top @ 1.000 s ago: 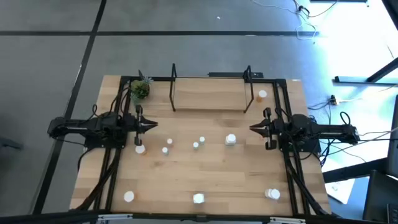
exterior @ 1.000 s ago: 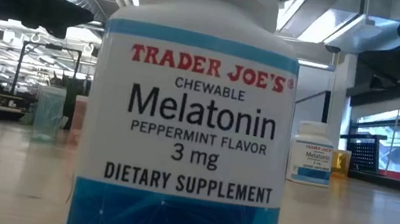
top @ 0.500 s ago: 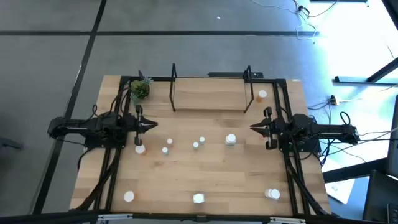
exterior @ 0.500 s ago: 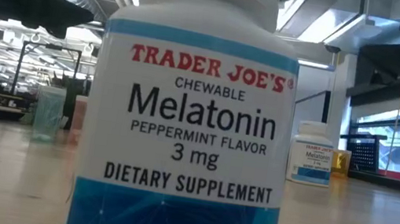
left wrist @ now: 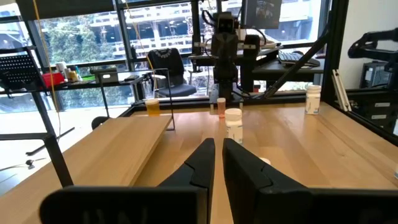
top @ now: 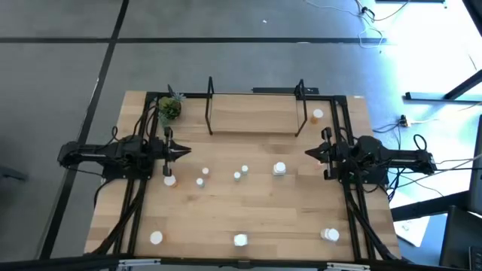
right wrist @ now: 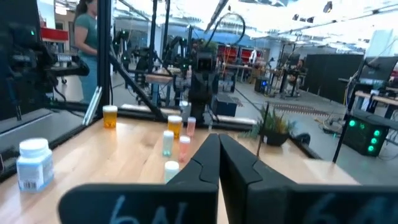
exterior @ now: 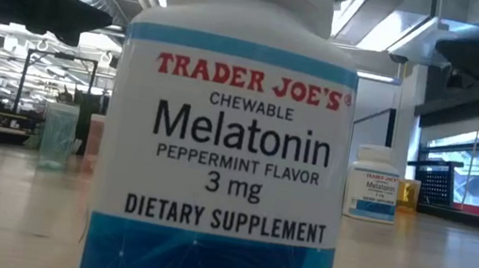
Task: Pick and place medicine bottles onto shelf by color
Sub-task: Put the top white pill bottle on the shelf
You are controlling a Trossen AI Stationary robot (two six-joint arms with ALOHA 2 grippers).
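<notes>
Several small medicine bottles stand upright on the wooden table: white-capped ones in the middle, a larger white one, three along the near edge, and an orange one right of the shelf. The shelf is a light-wood board with black end frames at the table's far side. My left gripper hangs shut over the table's left side, pointing level at the middle. My right gripper hangs shut over the right side, facing it. Both hold nothing.
A small potted plant stands at the far left corner. A white Melatonin bottle fills the low view. Black rails run along the table's left and right sides. A person stands in the room beyond the table.
My right gripper has risen a little above the table's right side and has just closed. No bottle has moved.
</notes>
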